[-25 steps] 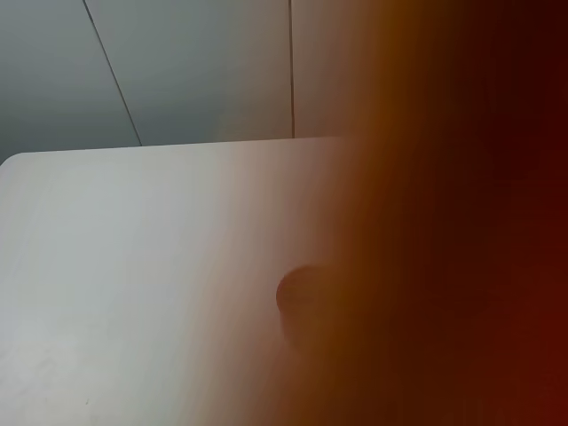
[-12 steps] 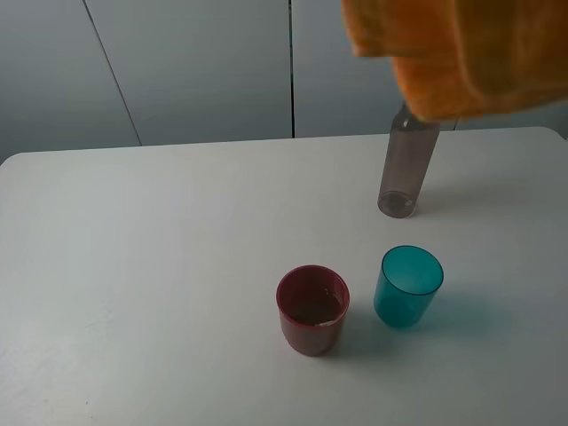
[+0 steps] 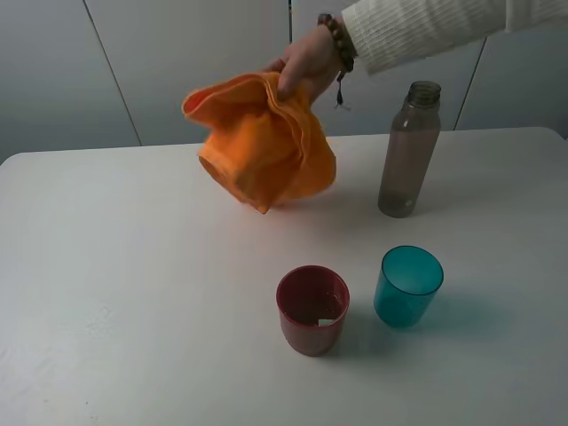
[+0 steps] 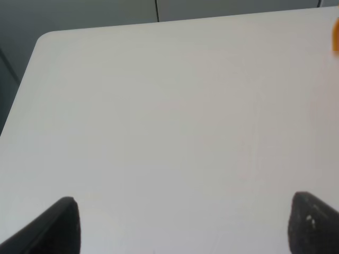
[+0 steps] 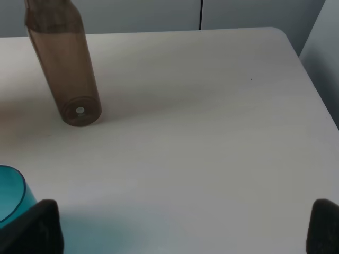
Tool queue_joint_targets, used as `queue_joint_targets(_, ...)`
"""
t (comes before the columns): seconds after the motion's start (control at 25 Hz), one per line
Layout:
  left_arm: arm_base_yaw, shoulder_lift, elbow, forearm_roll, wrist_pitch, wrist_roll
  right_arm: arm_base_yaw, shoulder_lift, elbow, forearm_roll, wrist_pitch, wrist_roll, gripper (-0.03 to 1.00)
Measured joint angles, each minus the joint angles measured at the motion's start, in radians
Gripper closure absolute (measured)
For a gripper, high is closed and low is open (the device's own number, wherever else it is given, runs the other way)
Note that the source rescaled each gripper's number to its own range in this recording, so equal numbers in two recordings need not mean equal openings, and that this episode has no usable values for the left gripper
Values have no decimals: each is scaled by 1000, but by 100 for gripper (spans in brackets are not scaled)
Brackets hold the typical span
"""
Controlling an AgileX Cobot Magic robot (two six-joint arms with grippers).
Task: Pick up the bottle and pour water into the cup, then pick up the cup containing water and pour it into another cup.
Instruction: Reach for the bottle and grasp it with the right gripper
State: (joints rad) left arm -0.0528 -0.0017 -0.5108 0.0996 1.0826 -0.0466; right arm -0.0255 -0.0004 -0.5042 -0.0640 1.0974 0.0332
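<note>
Pouring task, not yet begun: by the look of it nothing is lifted and nothing poured.

Left gripper (image 4: 185, 227): jaws spread wide over bare worktop (image 4: 169, 116), holding nothing. Person's hand (image 3: 306, 62): holds a crumpled orange cloth (image 3: 266, 151) above the far part of the worktop. Red cup (image 3: 312, 309): upright, just beside the teal cup (image 3: 408, 286), not touching; contents of either unclear. Bottle (image 3: 408, 151): upright, uncapped, behind the teal cup and apart from it. Right gripper (image 5: 183, 227): jaws spread wide, empty, teal cup near one tip, bottle beyond. Outstanding: bottle grasp, then both pours.
</note>
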Motion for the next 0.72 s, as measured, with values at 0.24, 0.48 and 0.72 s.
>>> queue_joint_targets(0.24, 0, 0, 0, 0, 0, 0, 0, 0, 0, 0, 0, 0, -3)
queue_joint_targets(0.48, 0, 0, 0, 0, 0, 0, 0, 0, 0, 0, 0, 0, -3)
queue_joint_targets(0.72, 0, 0, 0, 0, 0, 0, 0, 0, 0, 0, 0, 0, -3)
